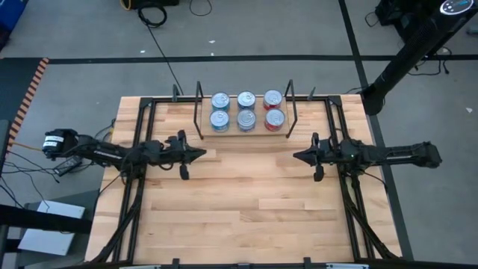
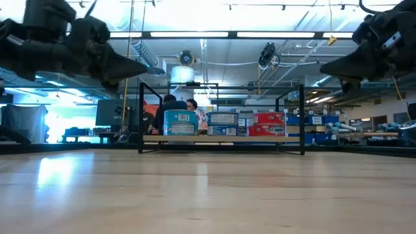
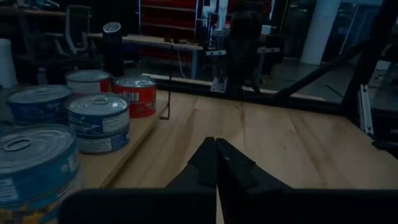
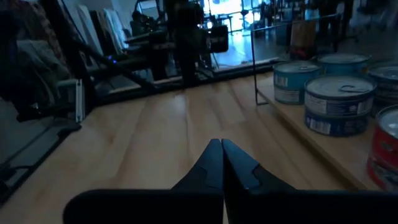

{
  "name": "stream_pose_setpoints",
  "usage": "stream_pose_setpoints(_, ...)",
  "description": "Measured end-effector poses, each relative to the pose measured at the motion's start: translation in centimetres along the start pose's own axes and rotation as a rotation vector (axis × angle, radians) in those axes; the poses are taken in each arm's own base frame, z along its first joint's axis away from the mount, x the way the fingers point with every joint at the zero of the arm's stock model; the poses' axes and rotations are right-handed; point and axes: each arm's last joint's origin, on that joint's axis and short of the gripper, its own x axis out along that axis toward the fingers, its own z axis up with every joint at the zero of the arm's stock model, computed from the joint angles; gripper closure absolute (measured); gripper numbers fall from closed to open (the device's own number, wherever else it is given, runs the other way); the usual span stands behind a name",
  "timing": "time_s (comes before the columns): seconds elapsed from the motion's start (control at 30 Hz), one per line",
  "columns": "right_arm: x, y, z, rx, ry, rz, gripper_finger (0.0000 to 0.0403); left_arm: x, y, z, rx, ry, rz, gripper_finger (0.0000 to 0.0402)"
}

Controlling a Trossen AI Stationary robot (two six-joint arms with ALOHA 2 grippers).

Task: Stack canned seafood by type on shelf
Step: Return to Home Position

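1. The shelf [image 1: 258, 134] stands at the far edge of the surface [image 1: 246, 209], and every tin I can see is on it: six silver lids in three columns of two.
2. Sorting by type looks done. The light blue tins [image 1: 220, 119] are at the shelf's left end, the darker blue tins [image 1: 246, 119] in its middle and the red tins [image 1: 274, 119] at its right end.
3. From level with the board, the columns look more than one tin high (I can't count the layers for certain).
4. I see no tin lying off the shelf, so I'd judge nothing is left to stack.
5. The left hand [image 1: 202, 154] hangs in front of the shelf's left end, well apart from it, with its fingers pressed together and holding nothing.
6. The right hand [image 1: 296, 156] mirrors it in front of the shelf's right end, likewise pinched closed and empty.
7. Both hands point inward at each other in what looks like a rest pose, so my guess is the job is at its end.
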Motion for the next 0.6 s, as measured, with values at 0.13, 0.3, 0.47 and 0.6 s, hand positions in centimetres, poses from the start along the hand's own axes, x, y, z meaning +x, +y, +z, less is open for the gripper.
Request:
stream_pose_setpoints(0.13, -0.6, -0.2, -0.4, -0.031, -0.036, -0.003, 0.0403, -1.7, 0.3, -0.6, 0.004, -0.04, 0.005, 0.0401)
stream_pose_setpoints(0.3, -1.1, -0.3, -0.6, -0.059, -0.051, -0.018, 0.0403, -2.9, 0.6, -0.9, 0.003, 0.004, 0.034, 0.0401)
stream_pose_setpoints(0.47, -1.3, -0.5, -0.4, -0.088, -0.077, -0.027, 0.0403, -3.7, 0.7, -1.0, 0.006, 0.041, 0.046, 0.0401)
stream_pose_setpoints(0.6, -1.2, -0.5, -0.4, -0.093, -0.074, -0.03, 0.0403, -4.5, 0.8, -0.9, 0.008, 0.056, 0.049, 0.0401)
